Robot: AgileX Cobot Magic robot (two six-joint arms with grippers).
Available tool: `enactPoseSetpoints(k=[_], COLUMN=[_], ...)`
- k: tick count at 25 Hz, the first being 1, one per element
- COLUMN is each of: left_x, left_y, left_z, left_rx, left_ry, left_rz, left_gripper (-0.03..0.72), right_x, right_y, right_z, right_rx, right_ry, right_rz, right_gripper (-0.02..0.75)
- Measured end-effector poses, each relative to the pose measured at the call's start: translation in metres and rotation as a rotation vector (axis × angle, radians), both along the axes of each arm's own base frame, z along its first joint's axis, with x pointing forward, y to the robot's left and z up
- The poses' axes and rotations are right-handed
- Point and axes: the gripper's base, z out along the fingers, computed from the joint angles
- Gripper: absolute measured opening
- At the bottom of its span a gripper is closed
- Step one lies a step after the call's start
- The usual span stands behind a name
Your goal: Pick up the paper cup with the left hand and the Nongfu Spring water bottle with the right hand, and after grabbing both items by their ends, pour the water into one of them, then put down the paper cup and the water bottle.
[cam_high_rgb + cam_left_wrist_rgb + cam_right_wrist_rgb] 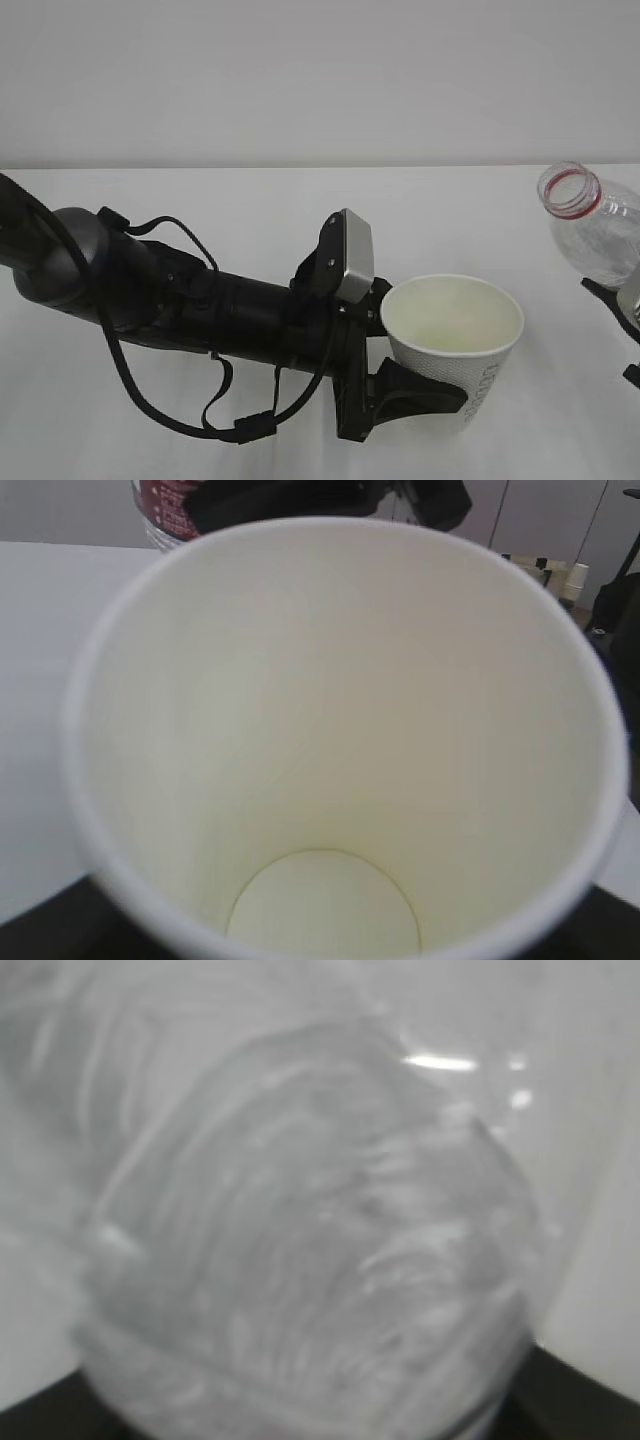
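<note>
With both pickups done, left pincer (425, 395) clamps the paper cup (455, 340) above the worktop (300, 220); right pincer (625, 310) clamps the Nongfu Spring water bottle (590, 225), tilted cupward. Cup looks dry; pouring and set-down remain.

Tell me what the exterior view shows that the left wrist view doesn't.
Only the exterior view shows the left hand clamped around the paper cup, and the capless red-ringed neck of the water bottle tilted toward it. Only the left wrist view shows the cup's bare bottom and the bottle's red label. Both show the cup's cream inside.
</note>
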Motion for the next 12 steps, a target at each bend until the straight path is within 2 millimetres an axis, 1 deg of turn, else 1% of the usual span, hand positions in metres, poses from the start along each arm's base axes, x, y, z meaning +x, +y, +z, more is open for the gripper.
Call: enactPoseSetpoints(k=[12], left_x=[-0.0046], left_y=[0.0004], left_z=[0.0001], left_rx=[0.002], left_ry=[0.028], left_rz=[-0.044], left_gripper=[0.533], right_x=[0.0008], right_y=[0.0003], right_z=[0.0020], right_rx=[-0.060], right_ry=[-0.036], right_rz=[0.031], right_gripper=[0.450])
